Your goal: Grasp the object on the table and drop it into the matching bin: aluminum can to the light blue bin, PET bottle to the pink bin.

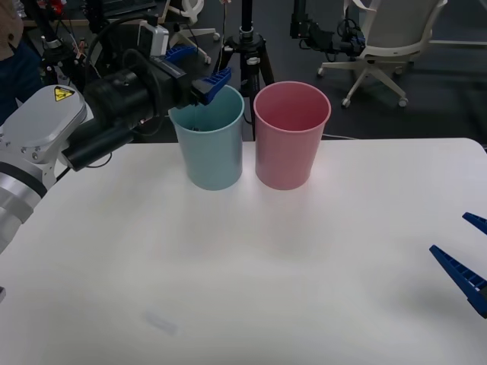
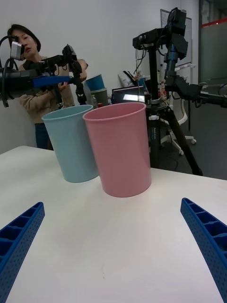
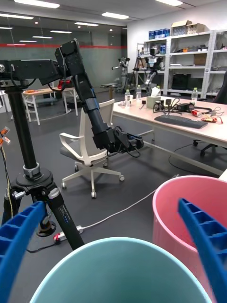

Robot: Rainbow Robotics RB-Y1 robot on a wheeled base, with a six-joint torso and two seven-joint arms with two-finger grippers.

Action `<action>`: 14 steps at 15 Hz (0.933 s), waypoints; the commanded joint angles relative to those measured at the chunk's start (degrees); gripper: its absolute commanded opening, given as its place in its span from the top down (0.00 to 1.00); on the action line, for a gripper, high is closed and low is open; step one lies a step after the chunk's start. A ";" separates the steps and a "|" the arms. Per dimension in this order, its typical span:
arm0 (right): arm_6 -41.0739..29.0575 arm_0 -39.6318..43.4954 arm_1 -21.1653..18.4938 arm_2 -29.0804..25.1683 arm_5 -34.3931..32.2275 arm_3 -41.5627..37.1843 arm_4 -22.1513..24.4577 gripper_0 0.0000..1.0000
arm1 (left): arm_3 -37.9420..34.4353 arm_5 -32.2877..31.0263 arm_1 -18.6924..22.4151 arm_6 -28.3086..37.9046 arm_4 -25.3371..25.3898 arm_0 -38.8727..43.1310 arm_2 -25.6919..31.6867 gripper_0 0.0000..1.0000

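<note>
The light blue bin (image 1: 209, 148) stands upright at the back of the white table (image 1: 251, 266), with a narrow gap to the pink bin (image 1: 291, 137) on its right. My left gripper (image 1: 199, 68) hovers open just above the light blue bin's far-left rim, with nothing between its fingers. In the left wrist view the left gripper (image 3: 111, 206) points almost level over the light blue bin's rim (image 3: 118, 246), with the pink bin (image 3: 189, 222) beside it. My right gripper (image 1: 449, 233) rests open well above the table's right edge. The aluminum can and the PET bottle are out of view.
Both bins (image 2: 71, 142) (image 2: 120, 151) stand ahead of the open right gripper (image 2: 112, 204) in its wrist view. A black tripod (image 1: 247, 46) and an office chair (image 1: 388, 38) stand on the floor behind the table. A person (image 2: 28, 71) is behind the left arm.
</note>
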 commanded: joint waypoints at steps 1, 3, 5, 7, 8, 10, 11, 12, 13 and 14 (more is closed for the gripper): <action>0.00 0.00 0.00 0.00 0.00 0.00 0.00 0.00 | -0.02 -0.05 0.06 -0.18 0.19 0.00 0.00 0.00; 0.00 0.00 0.00 0.00 0.00 0.00 0.00 0.00 | -0.02 -0.05 -0.03 -0.09 0.37 0.00 0.00 0.00; 0.00 0.00 0.00 0.00 0.00 0.00 0.00 0.00 | -0.02 -0.14 0.06 -0.09 0.72 0.00 0.00 0.00; 0.00 0.00 0.00 0.00 0.00 0.00 0.00 0.00 | -0.28 -0.66 0.49 -0.26 2.30 0.18 0.00 0.00; 0.00 0.00 0.00 0.00 0.00 0.00 0.00 0.00 | -0.28 -1.45 1.46 -0.53 3.62 0.18 0.00 0.00; 0.00 0.00 0.00 0.00 0.00 0.00 0.00 0.00 | -0.28 -3.56 3.48 -1.14 6.87 0.18 0.00 0.00; 0.00 0.00 0.00 0.00 0.00 0.00 0.00 0.00 | -0.46 -4.71 4.80 -1.58 8.63 0.35 0.00 0.00; 0.00 0.00 0.00 0.00 0.00 0.00 0.00 0.00 | -1.69 -4.71 6.30 -2.02 10.13 1.23 0.00 0.00; 0.00 0.00 0.00 0.00 0.00 0.00 0.00 0.00 | -3.53 -4.35 7.88 -2.20 11.62 2.55 0.00 0.00; 0.00 0.00 0.00 0.00 0.00 0.00 0.00 0.00 | -5.82 -4.09 9.90 -2.37 13.20 4.22 0.00 0.00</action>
